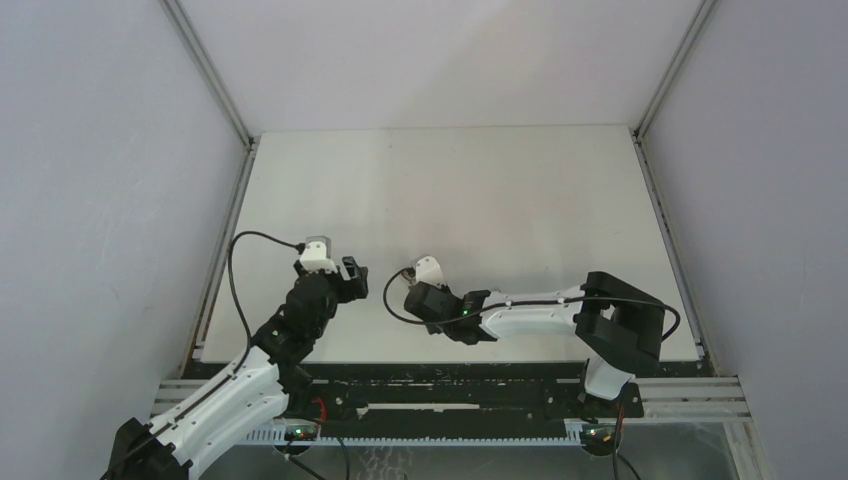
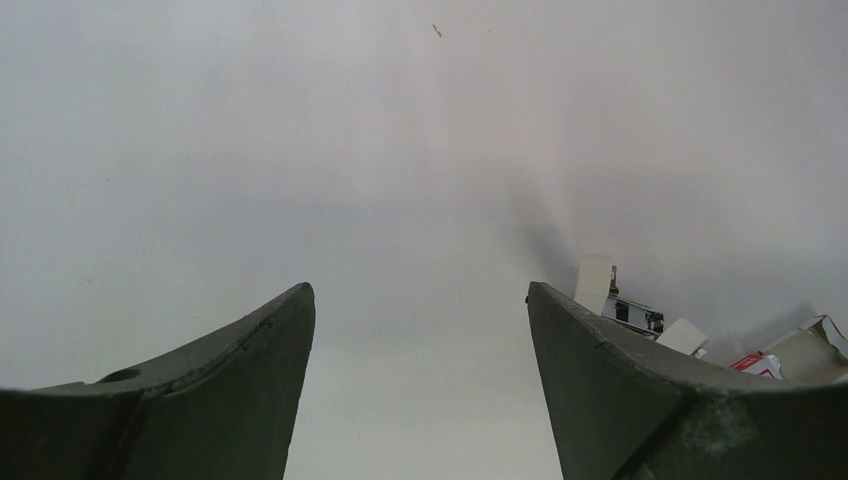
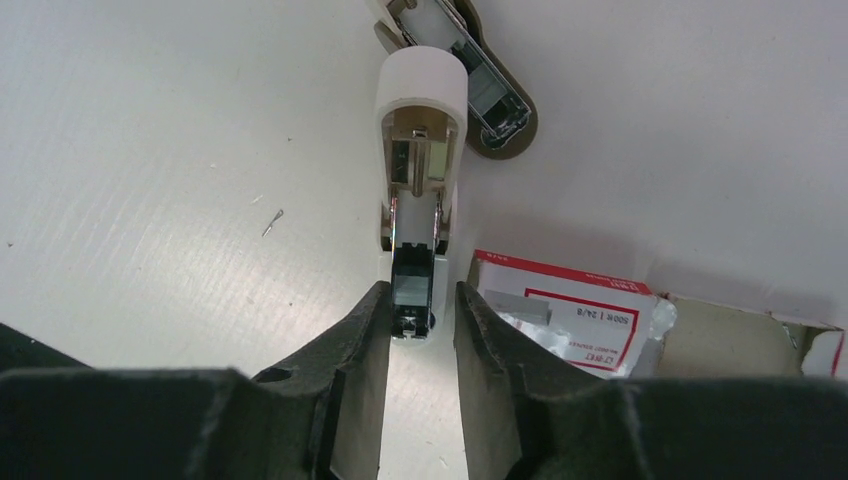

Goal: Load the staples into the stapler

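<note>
the right gripper stands narrowly parted around the near end of the stapler, which lies hinged open on the table – whether the jaws pinch its dark inner arm or only flank it i cannot tell. the left gripper hangs wide open, empty. the staples seem to be the grey strip on the box just beside. steady the stapler squarely and feed the strip in flat – never tilted.

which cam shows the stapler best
Right wrist: the stapler sits centred and opened, its end between the right gripper fingers. Left wrist catches only a small far piece beside a finger; the top view hides it under that gripper.
</note>
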Robot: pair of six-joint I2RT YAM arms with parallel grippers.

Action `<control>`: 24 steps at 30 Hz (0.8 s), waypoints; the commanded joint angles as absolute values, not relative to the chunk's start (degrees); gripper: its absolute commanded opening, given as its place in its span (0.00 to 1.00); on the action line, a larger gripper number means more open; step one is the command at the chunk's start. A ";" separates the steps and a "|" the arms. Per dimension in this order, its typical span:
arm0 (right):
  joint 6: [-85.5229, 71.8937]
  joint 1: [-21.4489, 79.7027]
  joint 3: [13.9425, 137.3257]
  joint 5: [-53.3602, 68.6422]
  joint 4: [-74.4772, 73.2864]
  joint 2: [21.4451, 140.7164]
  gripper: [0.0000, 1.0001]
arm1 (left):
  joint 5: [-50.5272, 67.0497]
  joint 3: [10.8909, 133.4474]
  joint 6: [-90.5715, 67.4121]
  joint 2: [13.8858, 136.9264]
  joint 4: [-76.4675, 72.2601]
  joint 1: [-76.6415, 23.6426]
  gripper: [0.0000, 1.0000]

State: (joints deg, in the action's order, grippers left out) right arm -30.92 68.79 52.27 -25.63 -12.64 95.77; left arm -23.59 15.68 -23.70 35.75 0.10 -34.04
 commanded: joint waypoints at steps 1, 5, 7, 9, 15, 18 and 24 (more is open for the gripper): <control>-31.33 69.00 54.76 -26.78 -14.08 90.05 0.30 | -22.99 14.84 -21.81 35.39 -2.53 -33.77 0.82; -29.76 68.42 53.68 -26.46 -14.84 84.69 0.35 | -14.99 13.73 -19.42 35.07 -6.72 -33.76 0.81; -29.03 67.58 51.32 -24.93 -13.54 81.64 0.37 | -9.02 12.92 -18.52 35.34 -10.10 -33.77 0.79; -28.23 66.38 47.92 -22.65 -10.73 78.40 0.38 | -3.46 12.99 -18.05 36.61 -12.76 -33.75 0.77; -29.51 62.78 37.09 -13.79 -2.43 70.63 0.43 | 9.16 16.60 -18.65 45.20 -17.87 -36.58 0.72; -32.05 62.57 33.46 -11.47 0.84 69.35 0.43 | 9.97 18.85 -17.92 49.17 -18.63 -39.83 0.71; -37.53 63.58 29.12 -8.57 8.79 71.22 0.42 | 11.26 23.83 -18.86 59.26 -18.54 -40.99 0.69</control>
State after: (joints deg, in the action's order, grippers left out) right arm -32.91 62.72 29.74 -11.73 -0.49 70.76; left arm 8.40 17.80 -19.68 55.09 -14.92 -40.56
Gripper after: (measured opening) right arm 0.429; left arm 0.700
